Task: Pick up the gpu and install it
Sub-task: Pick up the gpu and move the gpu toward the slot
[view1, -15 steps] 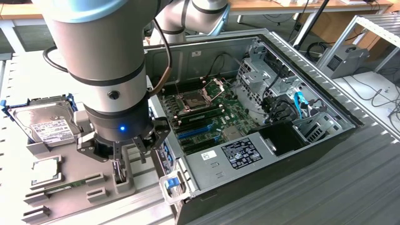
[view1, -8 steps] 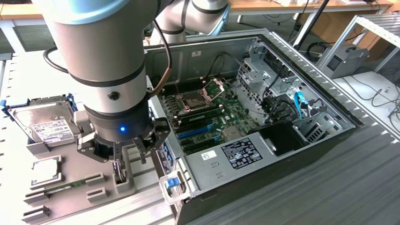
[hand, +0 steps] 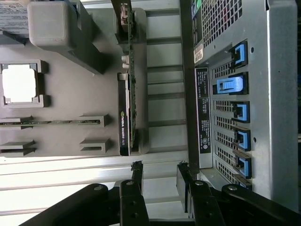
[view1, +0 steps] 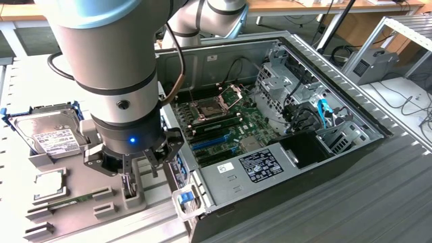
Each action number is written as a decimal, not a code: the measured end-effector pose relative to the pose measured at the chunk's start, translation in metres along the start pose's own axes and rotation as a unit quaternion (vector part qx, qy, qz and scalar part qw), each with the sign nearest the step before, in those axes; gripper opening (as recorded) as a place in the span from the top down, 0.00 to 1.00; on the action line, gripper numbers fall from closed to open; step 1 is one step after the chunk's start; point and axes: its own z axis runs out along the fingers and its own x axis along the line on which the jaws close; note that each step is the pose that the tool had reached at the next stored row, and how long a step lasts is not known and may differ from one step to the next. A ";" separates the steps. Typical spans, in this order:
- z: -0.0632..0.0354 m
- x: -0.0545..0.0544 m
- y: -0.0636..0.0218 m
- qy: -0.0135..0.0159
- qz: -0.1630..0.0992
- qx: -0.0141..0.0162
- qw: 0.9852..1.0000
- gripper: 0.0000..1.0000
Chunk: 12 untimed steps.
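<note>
At the exterior view's left, beside the open computer case [view1: 284, 116], the gripper [view1: 138, 174] hangs low over a grey fixture tray [view1: 88, 212] that lies on the surface. Its fingers [hand: 136, 172] stand apart, with nothing between them. The gpu [hand: 126, 113] stands on its edge in a slotted holder of the tray, its green board and black cooler side by side. In the wrist view it lies just ahead of the fingertips and apart from them, more in line with one finger than with the gap. Farther to the exterior view's left, the tray also carries a hard drive [view1: 50, 134] in a blue-edged cradle, a processor [view1: 48, 183] in its seat and a memory stick [view1: 68, 201]. The case's perforated rear wall, with its row of blue clips [hand: 230, 85], runs just beside the tray.
</note>
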 end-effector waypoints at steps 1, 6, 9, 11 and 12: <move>0.0003 0.000 0.0000 0.000 0.000 0.000 1.000 0.58; 0.0011 0.000 0.0000 0.000 0.000 0.000 1.000 0.58; 0.0017 0.000 0.0000 0.000 0.000 0.001 1.000 0.58; 0.0021 0.000 0.0000 0.000 0.000 0.001 1.000 0.58; 0.0023 0.000 0.0000 0.000 0.000 0.001 1.000 0.58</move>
